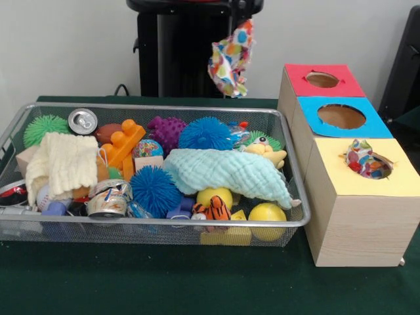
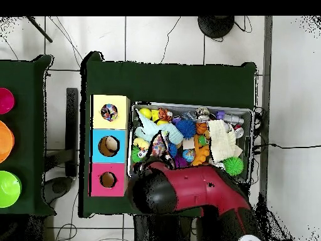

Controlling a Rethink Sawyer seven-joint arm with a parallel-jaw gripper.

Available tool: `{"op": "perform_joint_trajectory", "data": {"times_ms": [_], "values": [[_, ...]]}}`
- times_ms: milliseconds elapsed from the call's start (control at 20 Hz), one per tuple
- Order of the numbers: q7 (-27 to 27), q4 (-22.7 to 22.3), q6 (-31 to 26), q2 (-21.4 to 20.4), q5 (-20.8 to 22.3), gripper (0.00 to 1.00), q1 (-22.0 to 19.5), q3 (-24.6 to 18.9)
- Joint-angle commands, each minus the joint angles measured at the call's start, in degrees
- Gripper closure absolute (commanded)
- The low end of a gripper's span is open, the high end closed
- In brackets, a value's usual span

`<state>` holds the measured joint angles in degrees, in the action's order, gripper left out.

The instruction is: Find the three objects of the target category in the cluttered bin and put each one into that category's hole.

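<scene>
A colourful cloth (image 1: 231, 59) is held up by the fingers (image 1: 244, 25) at upper centre, above the wire bin (image 1: 157, 231).

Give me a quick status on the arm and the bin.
End effector above bin, carrying a colourful patterned cloth. Matching cloth already in yellow box hole. Wire bin cluttered with toys.

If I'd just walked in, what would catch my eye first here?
Probably the colourful spotted cloth dangling in mid-air above the far right end of the wire bin, which is heaped with toys. Beside the bin stands a wooden box with red, blue and yellow tops; a similar cloth is stuffed in the yellow hole.
</scene>
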<state>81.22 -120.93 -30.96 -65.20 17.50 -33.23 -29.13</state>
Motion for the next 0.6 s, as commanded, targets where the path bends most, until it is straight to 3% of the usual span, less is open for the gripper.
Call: {"op": "perform_joint_trajectory", "data": {"times_ms": [50, 400, 600], "values": [[15.68, -3.59, -2.85, 0.57, -2.47, 1.00, 5.67, 5.34], [18.62, -0.05, -2.23, 3.26, -3.54, 1.00, 12.76, 9.67], [20.59, 3.37, -1.00, 7.18, -4.08, 1.00, 17.03, 11.98]]}}
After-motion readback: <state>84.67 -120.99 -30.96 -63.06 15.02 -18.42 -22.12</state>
